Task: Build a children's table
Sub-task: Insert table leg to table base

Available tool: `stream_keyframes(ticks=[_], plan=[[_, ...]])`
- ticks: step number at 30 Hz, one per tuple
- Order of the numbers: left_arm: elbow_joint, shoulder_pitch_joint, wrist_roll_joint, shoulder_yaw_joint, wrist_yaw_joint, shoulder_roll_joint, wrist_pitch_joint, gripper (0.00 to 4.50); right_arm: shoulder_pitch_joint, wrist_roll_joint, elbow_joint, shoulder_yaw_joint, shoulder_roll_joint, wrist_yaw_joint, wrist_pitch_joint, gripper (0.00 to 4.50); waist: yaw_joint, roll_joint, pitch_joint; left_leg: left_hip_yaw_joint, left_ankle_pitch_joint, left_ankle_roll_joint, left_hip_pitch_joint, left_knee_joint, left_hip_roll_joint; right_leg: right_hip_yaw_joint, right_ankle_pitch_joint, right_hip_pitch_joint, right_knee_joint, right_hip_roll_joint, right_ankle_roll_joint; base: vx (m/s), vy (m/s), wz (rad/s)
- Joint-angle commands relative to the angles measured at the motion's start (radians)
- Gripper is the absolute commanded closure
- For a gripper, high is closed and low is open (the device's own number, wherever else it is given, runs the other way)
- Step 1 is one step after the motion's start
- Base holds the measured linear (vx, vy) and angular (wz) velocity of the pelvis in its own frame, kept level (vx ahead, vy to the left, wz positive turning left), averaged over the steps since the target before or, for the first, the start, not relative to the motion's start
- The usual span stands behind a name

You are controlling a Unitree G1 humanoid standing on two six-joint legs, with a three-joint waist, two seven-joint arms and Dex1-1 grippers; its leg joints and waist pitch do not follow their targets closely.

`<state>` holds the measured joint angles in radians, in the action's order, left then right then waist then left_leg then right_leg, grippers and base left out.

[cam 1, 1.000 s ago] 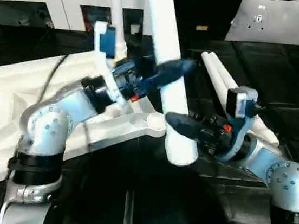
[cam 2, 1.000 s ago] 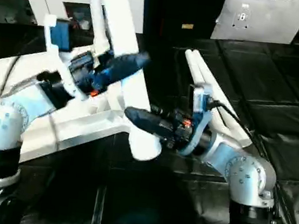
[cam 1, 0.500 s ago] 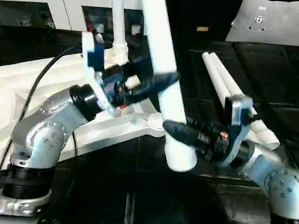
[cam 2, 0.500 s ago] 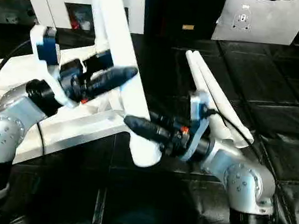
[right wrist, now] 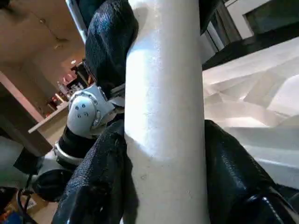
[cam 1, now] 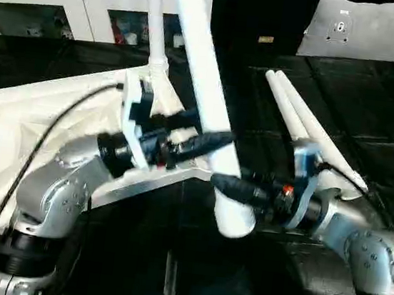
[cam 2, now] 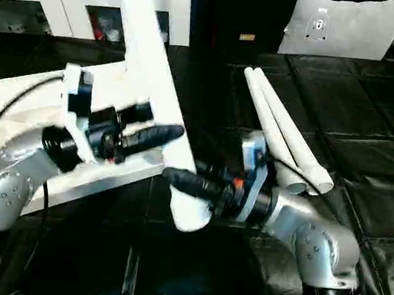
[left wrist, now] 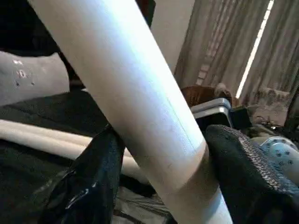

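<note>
The upturned white table top (cam 1: 12,132) lies at the left, with one thin leg (cam 1: 153,20) standing in a far socket. A thick white tube leg (cam 1: 205,84) slants across the middle, its lower end (cam 1: 235,220) just off the top's near corner, above the black cover. My left gripper (cam 1: 216,139) grips this leg at mid-height, with its fingers (left wrist: 88,182) pressed on either side. My right gripper (cam 1: 231,188) is shut on the same leg just below, and its fingers (right wrist: 98,177) hug the tube. Two more legs (cam 1: 298,117) lie side by side at the right.
A flat white rounded panel (cam 1: 363,27) leans at the back right. White cabinets (cam 1: 57,1) run along the back left. The black-covered work table (cam 1: 375,104) stretches to the right, and its front edge is close below my arms.
My left gripper has come down along the slanted leg, close above the right gripper, and its wrist has turned. The leg's top now leans further left. The right gripper has barely shifted.
</note>
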<state>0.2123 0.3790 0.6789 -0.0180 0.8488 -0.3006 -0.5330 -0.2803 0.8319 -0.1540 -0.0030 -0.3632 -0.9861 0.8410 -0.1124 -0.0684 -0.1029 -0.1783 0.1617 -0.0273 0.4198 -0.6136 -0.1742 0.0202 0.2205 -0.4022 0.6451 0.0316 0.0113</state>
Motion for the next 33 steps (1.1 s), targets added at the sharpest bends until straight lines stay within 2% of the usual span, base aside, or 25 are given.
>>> stream_keyframes(ticks=[1, 5, 10, 14, 19, 25, 31, 32, 33], plan=[[0.003, -0.016, -0.007, -0.029, 0.001, -0.002, -0.026, 1.85, -0.010, 0.020, -0.054, 0.018, 0.004, -0.040, -0.022, 2.59, 0.000, 0.010, 0.087, 0.024, 0.122, 0.014, -0.033, 0.060, -0.049, -0.040, 0.150, 0.042, -0.085, 0.094, 0.190, 0.000, 0.000, 0.00], [0.013, -0.020, 0.030, -0.028, -0.006, 0.014, -0.052, 1.99, -0.009, 0.010, -0.051, 0.032, 0.002, -0.044, -0.033, 2.59, -0.001, 0.007, 0.089, 0.025, 0.128, 0.012, -0.032, 0.060, -0.049, -0.040, 0.160, 0.041, -0.085, 0.094, 0.188, 0.000, 0.000, 0.00], [0.049, -0.035, 0.127, -0.021, -0.023, 0.041, -0.129, 2.21, -0.009, -0.012, -0.045, 0.046, -0.005, -0.054, -0.050, 2.59, -0.001, 0.009, 0.092, 0.025, 0.117, 0.018, -0.032, 0.057, -0.049, -0.039, 0.134, 0.042, -0.082, 0.092, 0.198, 0.000, 0.000, 0.00], [0.055, -0.040, 0.169, -0.010, -0.047, 0.060, -0.158, 2.37, -0.010, -0.023, -0.038, 0.054, -0.009, -0.059, -0.062, 2.59, -0.002, 0.011, 0.093, 0.024, 0.110, 0.025, -0.030, 0.054, -0.047, -0.039, 0.137, 0.043, -0.084, 0.092, 0.195, 0.000, 0.000, 0.00], [0.071, -0.062, 0.118, -0.069, -0.036, 0.030, -0.173, 2.49, -0.016, -0.070, -0.021, 0.085, -0.014, -0.067, -0.097, 2.59, -0.001, 0.012, 0.094, 0.025, 0.120, 0.025, -0.031, 0.057, -0.048, -0.040, 0.165, 0.043, -0.086, 0.092, 0.175, 0.000, 0.000, 0.00], [0.079, -0.073, 0.111, -0.082, -0.038, 0.001, -0.201, 2.52, -0.017, -0.125, -0.003, 0.111, -0.008, -0.053, -0.152, 2.59, 0.000, 0.011, 0.098, 0.025, 0.131, 0.013, -0.033, 0.057, -0.049, -0.040, 0.181, 0.040, -0.086, 0.091, 0.171, 0.000, 0.000, 0.00], [0.063, -0.072, 0.050, -0.085, -0.030, -0.040, -0.160, 2.58, -0.022, -0.231, 0.031, 0.131, 0.015, -0.004, -0.262, 2.59, 0.001, 0.009, 0.101, 0.026, 0.140, 0.008, -0.034, 0.058, -0.050, -0.040, 0.174, 0.038, -0.084, 0.091, 0.169, 0.000, 0.000, 0.00], [0.057, -0.069, 0.044, -0.076, -0.034, -0.044, -0.149, 2.59, -0.026, -0.277, 0.049, 0.139, 0.026, 0.019, -0.318, 2.59, 0.002, 0.009, 0.101, 0.026, 0.141, 0.007, -0.034, 0.058, -0.050, -0.040, 0.170, 0.037, -0.084, 0.091, 0.169, 0.000, 0.000, 0.00], [0.054, -0.066, 0.042, -0.068, -0.039, -0.043, -0.143, 2.60, -0.028, -0.293, 0.061, 0.139, 0.035, 0.034, -0.342, 2.59, 0.004, 0.010, 0.101, 0.025, 0.146, 0.004, -0.033, 0.058, -0.049, -0.040, 0.176, 0.037, -0.085, 0.092, 0.169, 0.000, 0.000, 0.00]])
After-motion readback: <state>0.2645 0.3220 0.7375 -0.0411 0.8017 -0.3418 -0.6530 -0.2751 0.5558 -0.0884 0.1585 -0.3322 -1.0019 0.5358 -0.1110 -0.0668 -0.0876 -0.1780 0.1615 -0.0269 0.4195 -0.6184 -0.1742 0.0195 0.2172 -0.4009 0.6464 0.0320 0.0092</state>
